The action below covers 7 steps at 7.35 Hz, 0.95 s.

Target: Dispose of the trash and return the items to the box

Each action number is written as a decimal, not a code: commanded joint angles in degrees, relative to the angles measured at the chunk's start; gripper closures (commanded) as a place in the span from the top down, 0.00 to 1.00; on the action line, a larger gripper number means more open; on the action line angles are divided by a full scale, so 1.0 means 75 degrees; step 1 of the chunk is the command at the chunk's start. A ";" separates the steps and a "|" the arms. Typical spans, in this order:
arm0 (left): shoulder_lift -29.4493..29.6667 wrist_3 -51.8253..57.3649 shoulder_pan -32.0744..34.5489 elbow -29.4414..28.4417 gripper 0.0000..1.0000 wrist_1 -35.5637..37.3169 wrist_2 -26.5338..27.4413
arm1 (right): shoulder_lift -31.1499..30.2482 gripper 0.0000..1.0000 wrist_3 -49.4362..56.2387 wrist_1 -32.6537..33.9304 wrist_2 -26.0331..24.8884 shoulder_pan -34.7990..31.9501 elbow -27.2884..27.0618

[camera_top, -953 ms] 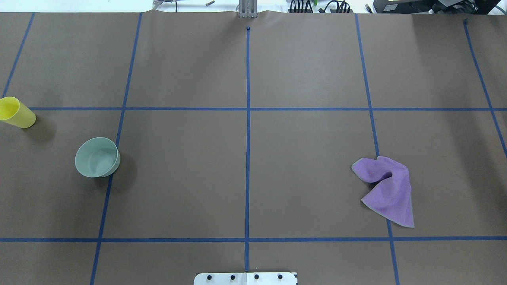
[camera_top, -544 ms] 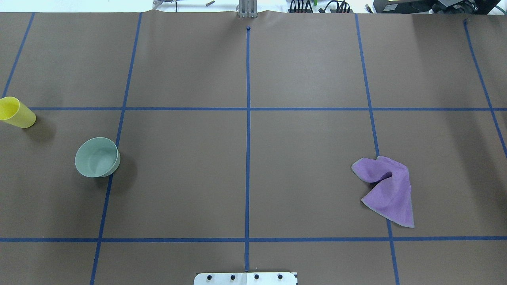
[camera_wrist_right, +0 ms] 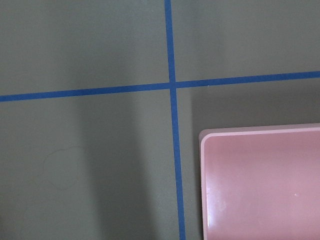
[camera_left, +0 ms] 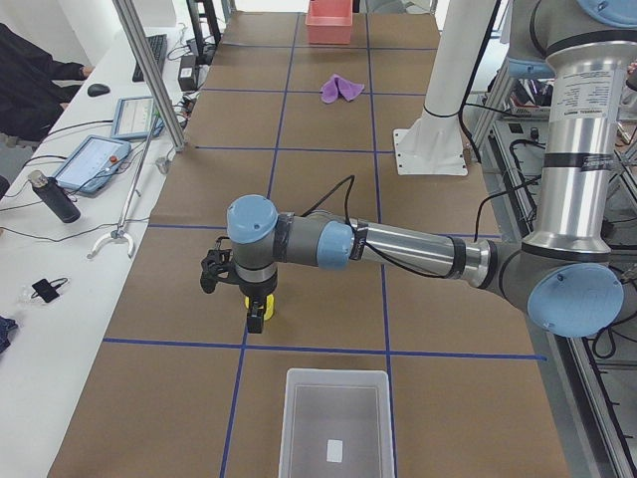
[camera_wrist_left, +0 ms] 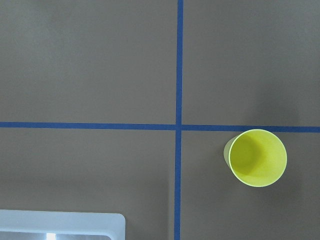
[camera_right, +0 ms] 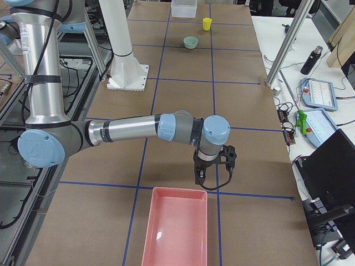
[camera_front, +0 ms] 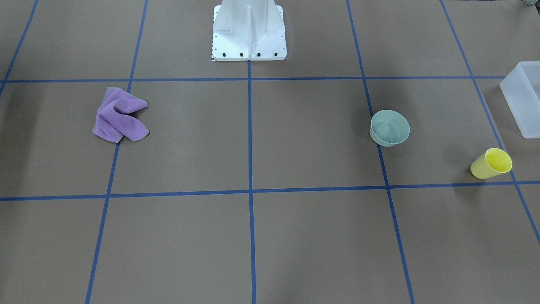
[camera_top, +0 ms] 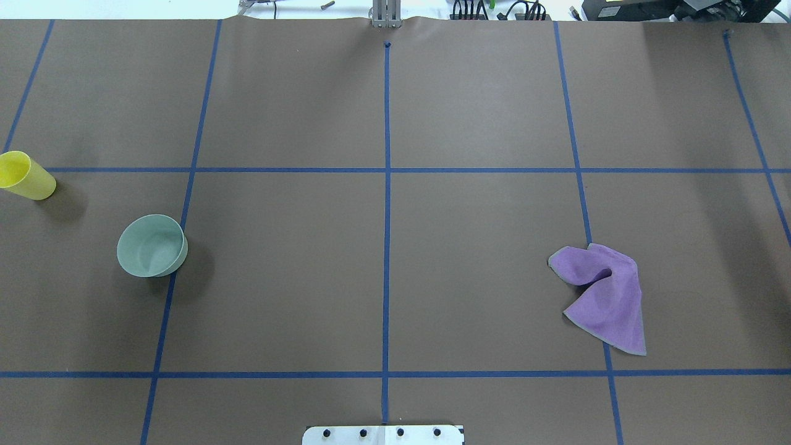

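The yellow cup point(camera_top: 26, 176) stands upright at the table's far left, mouth up; it also shows in the front view point(camera_front: 491, 164) and the left wrist view point(camera_wrist_left: 257, 157). The mint-green bowl point(camera_top: 152, 245) stands upright to its right, also in the front view point(camera_front: 390, 128). The frosted box point(camera_left: 335, 428) stands at the table's left end, with a corner in the left wrist view point(camera_wrist_left: 60, 225). My left gripper point(camera_left: 257, 321) hangs over the cup, showing only in the left side view. My right gripper point(camera_right: 201, 176) hangs beside a pink tray. I cannot tell whether either is open or shut.
A crumpled purple cloth point(camera_top: 602, 296) lies on the right half of the table. A pink tray point(camera_right: 175, 233) stands at the right end, with a corner in the right wrist view point(camera_wrist_right: 260, 180). The white robot base point(camera_front: 249, 29) stands at the near middle edge.
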State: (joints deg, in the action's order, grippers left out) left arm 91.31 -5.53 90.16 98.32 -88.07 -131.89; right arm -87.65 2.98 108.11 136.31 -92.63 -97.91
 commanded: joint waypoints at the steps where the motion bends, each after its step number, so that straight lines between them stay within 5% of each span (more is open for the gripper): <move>1: -0.0116 -0.0024 0.0013 0.0086 0.99 -0.0058 0.0007 | 0.0026 1.00 -0.0011 0.0000 0.0001 -0.0001 -0.0058; 7: -0.0140 -0.2117 -0.0373 0.0041 0.99 -0.0969 -0.0051 | 0.0085 1.00 -0.0093 0.0012 -0.0058 -0.0001 -0.0094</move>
State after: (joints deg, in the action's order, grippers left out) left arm 90.24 -16.20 88.16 99.72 -92.36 -132.33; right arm -87.08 2.35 108.19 135.88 -92.64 -98.61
